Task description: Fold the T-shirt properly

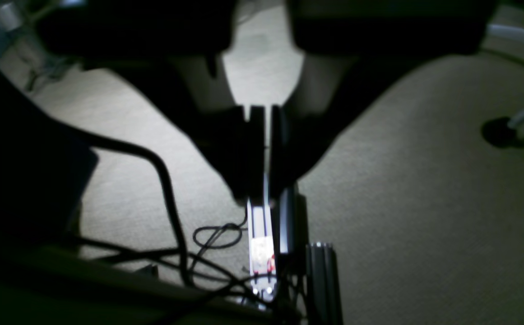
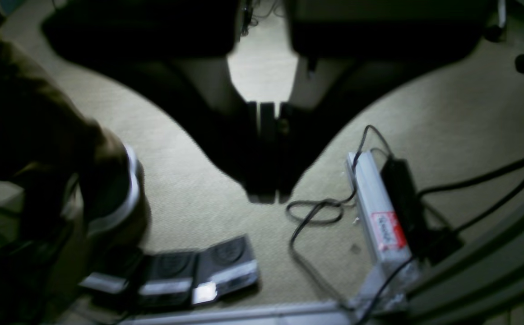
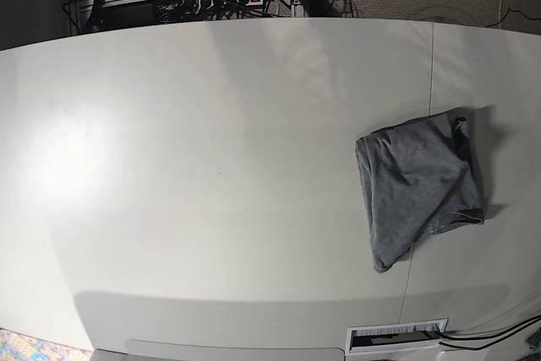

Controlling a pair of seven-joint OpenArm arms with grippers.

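The grey T-shirt (image 3: 420,185) lies in a loosely bunched, roughly folded heap on the right part of the white table (image 3: 211,166), with wrinkles and one corner trailing toward the front. Neither arm shows in the base view. In the left wrist view my left gripper (image 1: 265,192) hangs shut above carpeted floor, nothing between its fingers. My right gripper (image 2: 268,196) is likewise shut and holds nothing, pointing down at the carpet. The T-shirt appears in neither wrist view.
Under the left gripper run an aluminium rail (image 1: 262,243) and black cables (image 1: 167,194). The right wrist view shows foot pedals (image 2: 198,271), a rail with a power brick (image 2: 381,216) and a person's shoe (image 2: 108,194). A seam (image 3: 431,82) crosses the table.
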